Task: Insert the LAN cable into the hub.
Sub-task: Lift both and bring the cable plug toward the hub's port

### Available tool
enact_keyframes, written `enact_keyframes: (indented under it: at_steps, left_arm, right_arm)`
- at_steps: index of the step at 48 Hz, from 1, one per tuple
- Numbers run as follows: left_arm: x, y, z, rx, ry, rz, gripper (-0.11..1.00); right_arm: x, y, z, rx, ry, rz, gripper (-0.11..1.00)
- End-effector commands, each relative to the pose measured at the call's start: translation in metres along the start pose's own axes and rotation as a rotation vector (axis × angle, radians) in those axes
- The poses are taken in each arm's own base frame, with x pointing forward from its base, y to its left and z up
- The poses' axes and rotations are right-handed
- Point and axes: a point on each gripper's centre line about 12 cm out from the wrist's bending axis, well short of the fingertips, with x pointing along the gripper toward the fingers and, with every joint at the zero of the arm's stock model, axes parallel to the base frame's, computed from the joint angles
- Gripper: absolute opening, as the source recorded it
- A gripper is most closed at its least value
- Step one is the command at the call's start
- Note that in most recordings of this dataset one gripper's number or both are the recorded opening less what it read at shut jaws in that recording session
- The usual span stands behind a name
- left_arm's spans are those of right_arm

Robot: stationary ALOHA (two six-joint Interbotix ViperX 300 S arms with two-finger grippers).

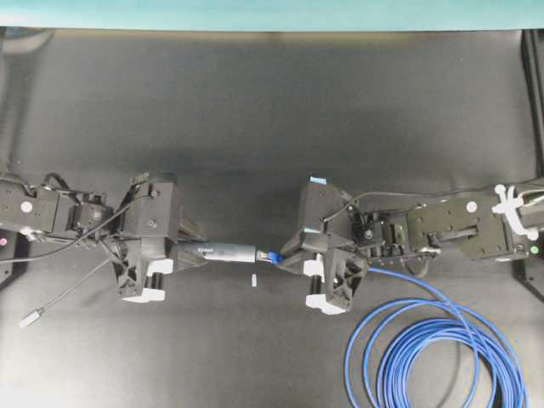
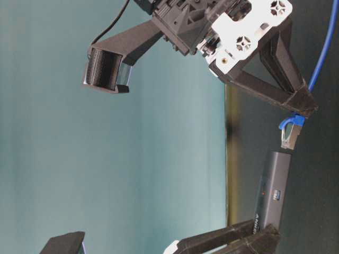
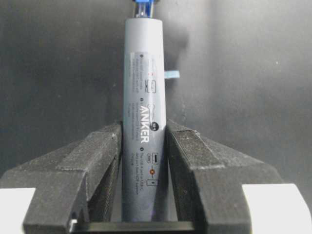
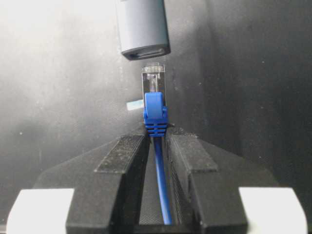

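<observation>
Overhead: hub (image 1: 223, 252) in left gripper (image 1: 183, 253), centre, long axis level, facing LAN cable (image 1: 274, 257) plug | Left wrist: jaws clamped on hub | Right wrist: right gripper (image 4: 157, 146) jaws clamped on cable, plug just below port, slightly right.

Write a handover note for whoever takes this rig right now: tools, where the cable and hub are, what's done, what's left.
Left tool: shut on the hub, holding it level above the table, open port facing the plug.
Right tool: shut on the LAN cable just behind the blue boot; plug points at the hub's port.
Cable's spare loops lie on the table by the right arm.
Done: both parts picked up and roughly lined up.
Left: plug is close to the port but not yet in; the table-level view suggests a slight offset. Align, then push home.
</observation>
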Motion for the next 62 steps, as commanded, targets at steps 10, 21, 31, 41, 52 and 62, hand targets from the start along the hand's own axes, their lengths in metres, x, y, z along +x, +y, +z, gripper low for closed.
enact_keyframes:
  at_steps: [10, 21, 31, 41, 52, 62]
  left_arm:
    - [0.004, 0.0, 0.011, 0.009, -0.006, 0.0, 0.28]
    - [0.007, 0.001, 0.01, 0.024, 0.018, 0.003, 0.28]
    - [0.009, 0.004, 0.013, 0.023, 0.014, 0.012, 0.28]
    - [0.011, 0.006, 0.014, 0.023, 0.038, 0.017, 0.28]
    - [0.015, 0.007, 0.017, 0.045, 0.066, 0.019, 0.28]
    - [0.021, 0.008, 0.021, 0.08, 0.107, 0.018, 0.28]
  right_arm:
    - [0.0, 0.002, 0.01, -0.005, -0.025, 0.006, 0.1]
    - [0.001, 0.002, 0.01, -0.007, -0.019, 0.005, 0.1]
    - [0.002, 0.002, 0.01, -0.011, -0.007, 0.002, 0.1]
    - [0.003, 0.003, 0.012, -0.022, 0.002, 0.001, 0.1]
    - [0.007, 0.004, 0.015, -0.057, 0.041, -0.008, 0.1]
    - [0.011, 0.004, 0.015, -0.106, 0.11, -0.02, 0.1]
